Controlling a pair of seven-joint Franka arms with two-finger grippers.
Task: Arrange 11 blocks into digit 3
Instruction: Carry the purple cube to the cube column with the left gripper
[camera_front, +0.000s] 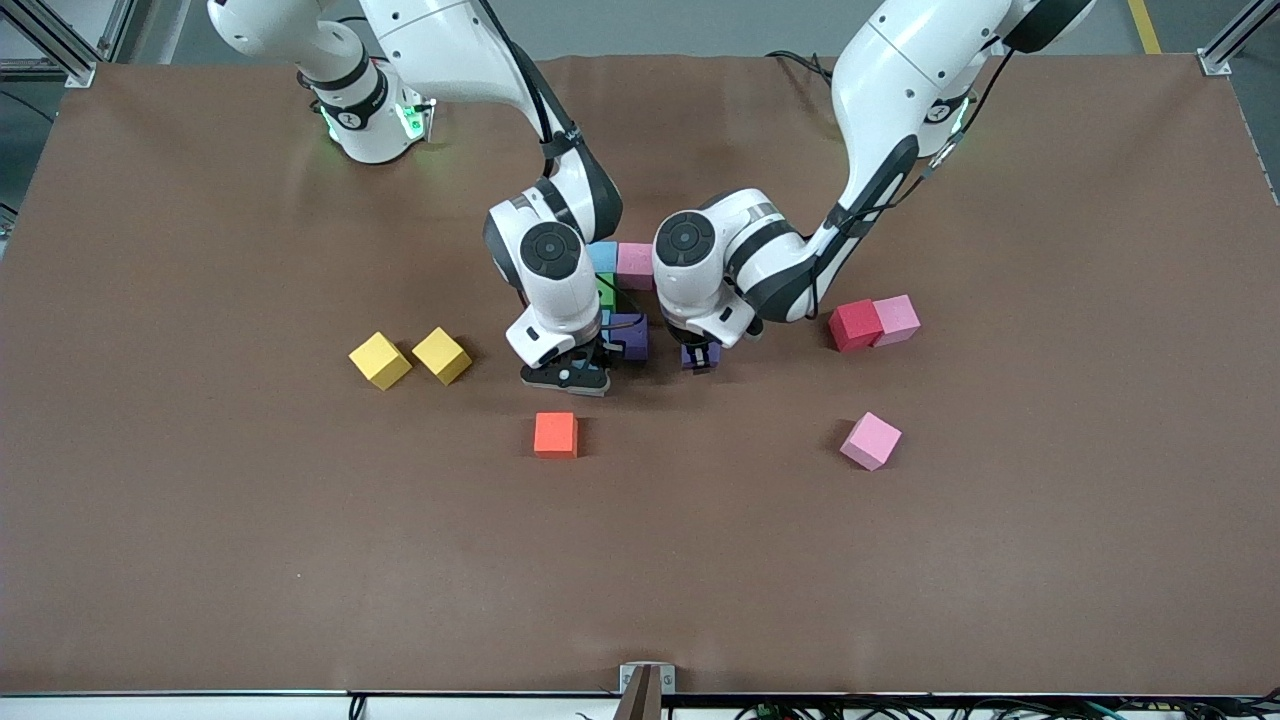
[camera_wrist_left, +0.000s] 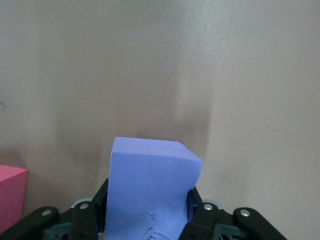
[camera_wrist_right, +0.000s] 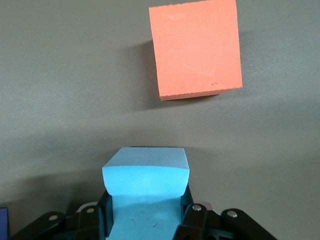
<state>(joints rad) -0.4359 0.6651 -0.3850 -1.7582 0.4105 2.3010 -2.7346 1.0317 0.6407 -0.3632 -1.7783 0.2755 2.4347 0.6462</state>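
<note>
My right gripper (camera_front: 578, 370) is shut on a light blue cube (camera_wrist_right: 145, 172), low over the table beside the figure; the gripper (camera_wrist_right: 145, 207) faces the loose orange cube (camera_wrist_right: 196, 49), which lies nearer the front camera (camera_front: 555, 434). My left gripper (camera_front: 700, 358) is shut on a purple cube (camera_wrist_left: 150, 172), low beside the figure toward the left arm's end; in the left wrist view the gripper (camera_wrist_left: 150, 210) shows bare table ahead and part of a red cube at the left edge. The partial figure shows a light blue (camera_front: 603, 257), a pink (camera_front: 635, 265), a green (camera_front: 607, 292) and a purple cube (camera_front: 630, 336); the arms hide the rest.
Two yellow cubes (camera_front: 380, 360) (camera_front: 441, 355) lie toward the right arm's end. A red cube (camera_front: 855, 325) touches a pink cube (camera_front: 896, 319) toward the left arm's end. Another pink cube (camera_front: 870, 440) lies nearer the front camera.
</note>
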